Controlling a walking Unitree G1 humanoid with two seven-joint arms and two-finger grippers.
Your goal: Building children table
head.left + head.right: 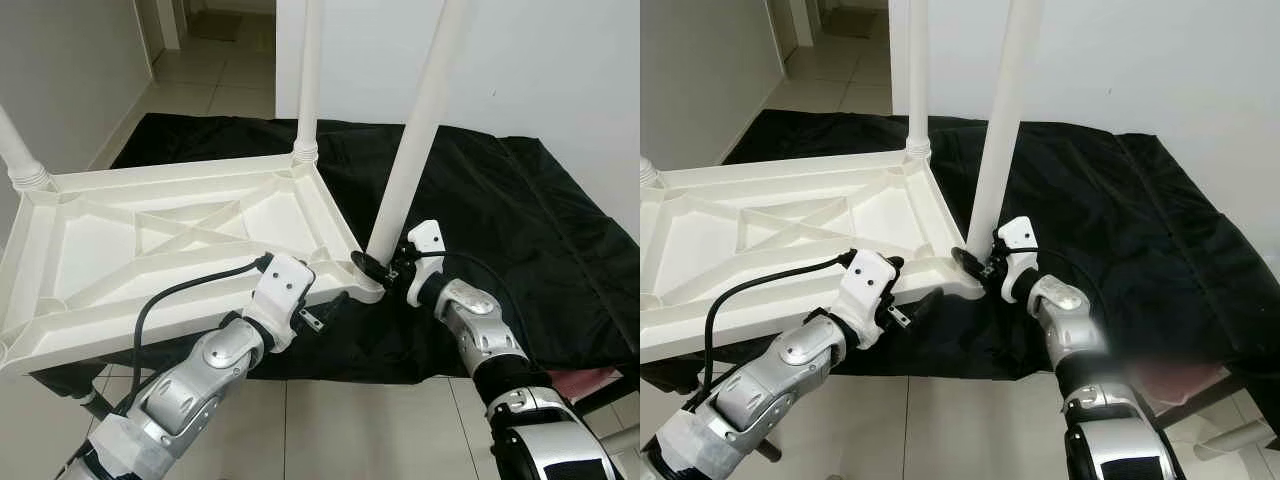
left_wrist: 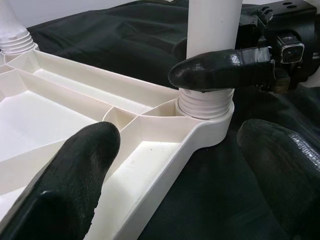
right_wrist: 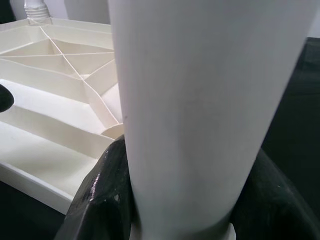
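Right pincer (image 1: 377,266) clamps table leg (image 1: 415,140) over black cloth (image 1: 520,220), tiled floor (image 1: 215,80).

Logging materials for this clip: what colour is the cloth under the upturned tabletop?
Plain black cloth, seen best in the left eye view, spread beneath the white tabletop.

The scene is viewed from the head, forward and down, by both eye views, which share the upturned white tabletop (image 1: 180,240) on black cloth (image 1: 500,210). From the left wrist, the corner socket (image 2: 205,107) is seen close. From the right wrist, the table leg (image 3: 200,110) is seen nearer, held between the fingers.
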